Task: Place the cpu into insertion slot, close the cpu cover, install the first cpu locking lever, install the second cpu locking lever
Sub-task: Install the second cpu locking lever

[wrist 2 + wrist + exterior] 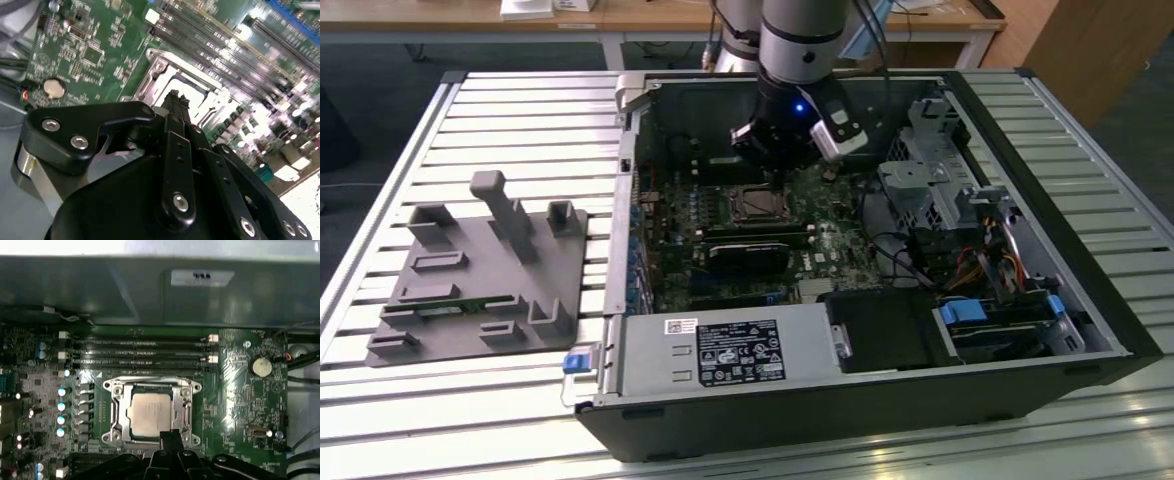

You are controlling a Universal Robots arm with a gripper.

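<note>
On the exterior view's left, well apart from the gripper point(781, 172), a grey fixture block point(478, 275) with upright posts lies on the slatted table point(400, 400). Nearer in, the open computer case point(854, 410) holds the green motherboard point(854, 240), and the arm reaches down into it from above.

The gripper hangs just over the near edge of the insertion slot point(755, 205), its fingers point(170, 438) drawn together into a narrow black tip; nothing is pinched there. In the first wrist view the cpu point(148, 413) sits flat in the insertion slot point(116, 392), and the cpu cover point(182, 401) lies around it as a silvery frame, just ahead of the fingertips. Beyond the socket run the memory slots point(145, 352) against the case wall; a coin cell point(261, 367) sits off to one side, and a row of capacitors point(62, 410) to the other.

On the exterior view's right, the drive cage point(927, 185) and tangled cables point(987, 260) stand beside the arm.
</note>
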